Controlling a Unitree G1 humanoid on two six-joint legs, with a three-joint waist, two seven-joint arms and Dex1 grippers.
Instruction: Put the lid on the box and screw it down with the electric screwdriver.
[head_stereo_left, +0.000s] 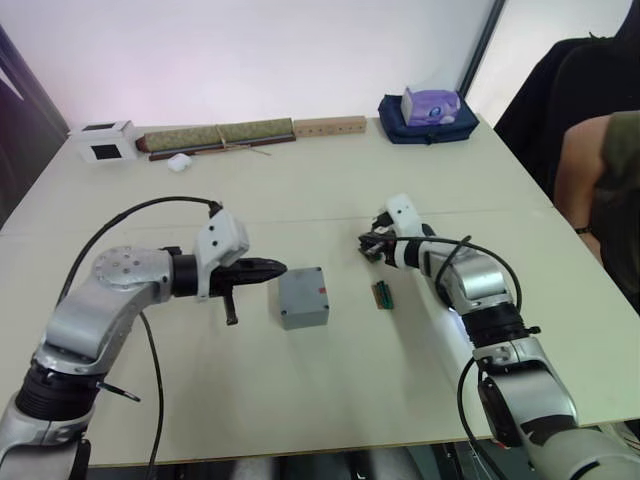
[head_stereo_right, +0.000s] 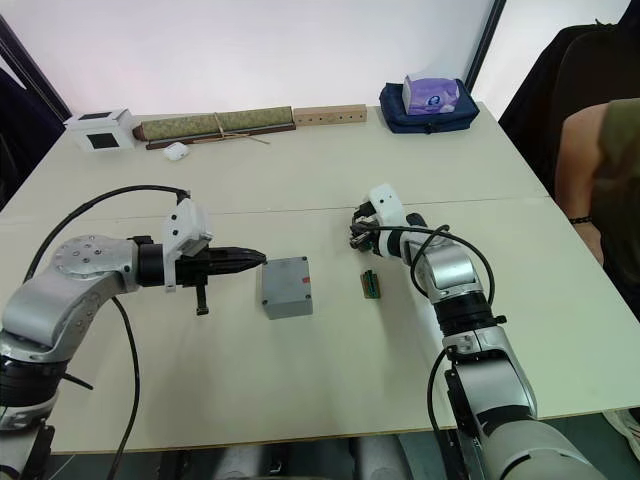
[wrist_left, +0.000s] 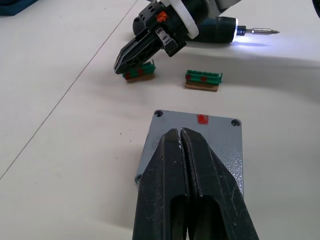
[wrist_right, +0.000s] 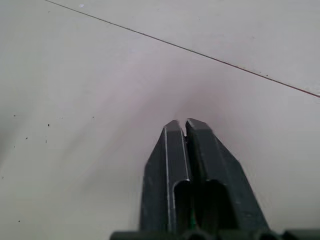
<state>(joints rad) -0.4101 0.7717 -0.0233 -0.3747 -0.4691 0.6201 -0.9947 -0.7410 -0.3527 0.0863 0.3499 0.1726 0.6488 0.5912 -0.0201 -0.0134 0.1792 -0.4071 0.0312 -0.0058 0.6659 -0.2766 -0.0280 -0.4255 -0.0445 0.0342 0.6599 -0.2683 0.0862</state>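
Box: you have the small grey square box (head_stereo_left: 303, 297) sitting on the pale counter (head_stereo_left: 300, 390), about midway between your two arms.
Lid: the flat grey square lid (wrist_left: 210, 135) with rounded corners lies on top of the box; its small red mark (wrist_left: 202, 118) faces up near one edge, and you can see screw holes at the two corners beside that edge.
Left gripper: your left gripper (head_stereo_left: 268, 267) has its black fingers (wrist_left: 172, 170) pressed together, holding nothing; the tips hover just beside the box's left edge, slightly above the lid.
Right gripper: your right gripper (wrist_left: 131, 55) has its fingers (wrist_right: 172, 165) closed together with nothing between them; it points down at the counter to the right of the box, and its tips are right at a small green block (wrist_left: 140, 73).
Electric screwdriver: the dark pen-type electric screwdriver (wrist_left: 235, 33) lies on the counter beyond your right gripper, thin metal bit showing and a white light glowing at its tip; whether it touches the arm, you cannot tell.
Green blocks: a second small green block (wrist_left: 203, 80) with red dots lies near the first, between the box and the screwdriver.
Back of counter: a white cube with a dark window (head_stereo_left: 104, 141), a long rolled mat (head_stereo_left: 218, 135), a wooden block (head_stereo_left: 329, 126) and a dark blue pouch (head_stereo_left: 428, 118) line the far edge.
Person: a person's arm (head_stereo_left: 585, 180) shows at the right side.
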